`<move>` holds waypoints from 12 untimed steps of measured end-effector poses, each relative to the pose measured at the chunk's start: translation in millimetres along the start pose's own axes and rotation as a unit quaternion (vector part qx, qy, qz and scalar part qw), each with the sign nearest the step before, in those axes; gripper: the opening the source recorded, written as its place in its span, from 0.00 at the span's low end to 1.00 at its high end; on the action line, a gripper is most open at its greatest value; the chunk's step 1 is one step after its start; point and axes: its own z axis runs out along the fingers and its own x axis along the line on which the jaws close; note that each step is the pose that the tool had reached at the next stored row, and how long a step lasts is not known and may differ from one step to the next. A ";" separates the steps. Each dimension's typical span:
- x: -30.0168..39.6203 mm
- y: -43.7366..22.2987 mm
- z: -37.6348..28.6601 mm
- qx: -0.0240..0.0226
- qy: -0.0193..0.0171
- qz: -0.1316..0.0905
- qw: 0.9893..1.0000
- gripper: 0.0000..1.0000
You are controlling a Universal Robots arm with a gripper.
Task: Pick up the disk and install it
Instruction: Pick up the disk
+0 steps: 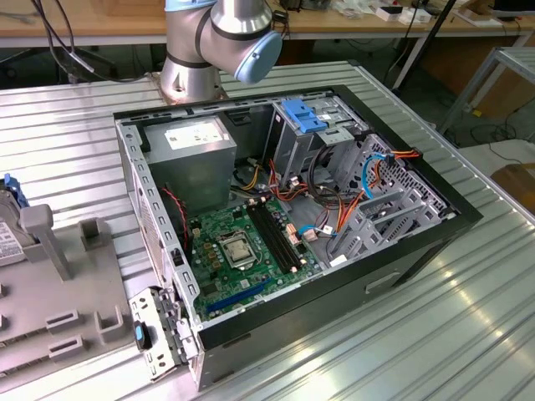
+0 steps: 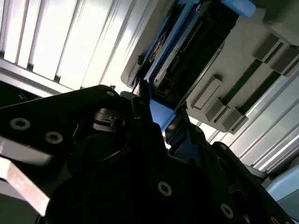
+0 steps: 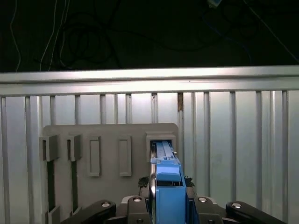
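One disk (image 3: 168,173) stands on edge in the end slot of the grey holder (image 3: 110,135), which rests on the ribbed tabletop (image 3: 243,140). The hand (image 3: 169,193) is clamped on the disk's blue rail, a finger against each side, just over the holder. The open computer case (image 1: 292,209) sits right beside the holder.

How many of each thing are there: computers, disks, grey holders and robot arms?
Open computer case: 1
Disk: 1
Grey holder: 1
Robot arm: 1
Total: 4
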 end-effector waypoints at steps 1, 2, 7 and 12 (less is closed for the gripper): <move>0.0 0.0 0.1 0.000 0.000 0.007 1.000 0.37; 0.0 0.0 0.1 0.000 0.000 0.007 1.000 0.37; -1.5 0.0 0.2 0.000 0.000 0.006 1.000 0.37; -5.5 0.2 0.1 0.000 0.000 0.004 1.000 0.37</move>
